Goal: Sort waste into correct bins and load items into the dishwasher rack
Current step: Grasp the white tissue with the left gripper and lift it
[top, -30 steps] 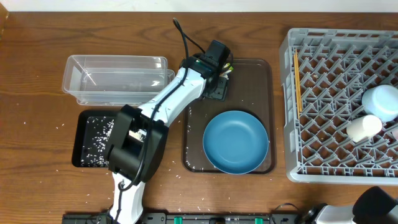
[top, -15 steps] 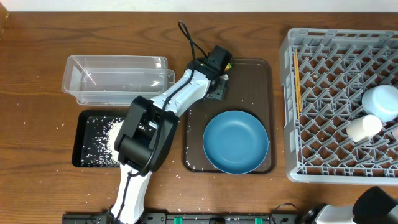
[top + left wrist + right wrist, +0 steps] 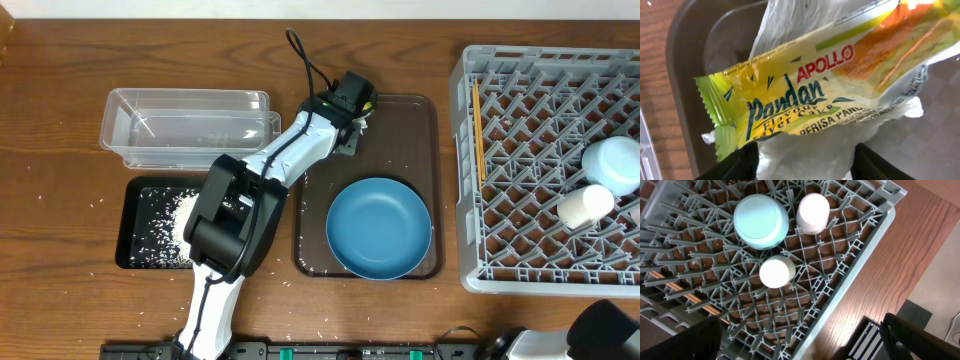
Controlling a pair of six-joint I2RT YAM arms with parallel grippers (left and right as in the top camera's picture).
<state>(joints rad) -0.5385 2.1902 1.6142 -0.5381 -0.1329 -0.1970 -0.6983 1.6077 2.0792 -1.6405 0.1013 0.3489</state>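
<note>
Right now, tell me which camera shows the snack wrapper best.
Left wrist: the snack wrapper fills the frame, print readable, lying over the tissue. Overhead shows only a yellow sliver on the brown tray. Right wrist shows only the dishwasher rack.

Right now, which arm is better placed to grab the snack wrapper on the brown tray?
Left. The left gripper is at the snack wrapper, its fingers apart around the tissue under it. The right gripper hangs open over the dishwasher rack.

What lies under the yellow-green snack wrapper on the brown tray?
A crumpled white tissue pokes out above and below the snack wrapper, on the brown tray. Its middle is hidden by the wrapper.
</note>
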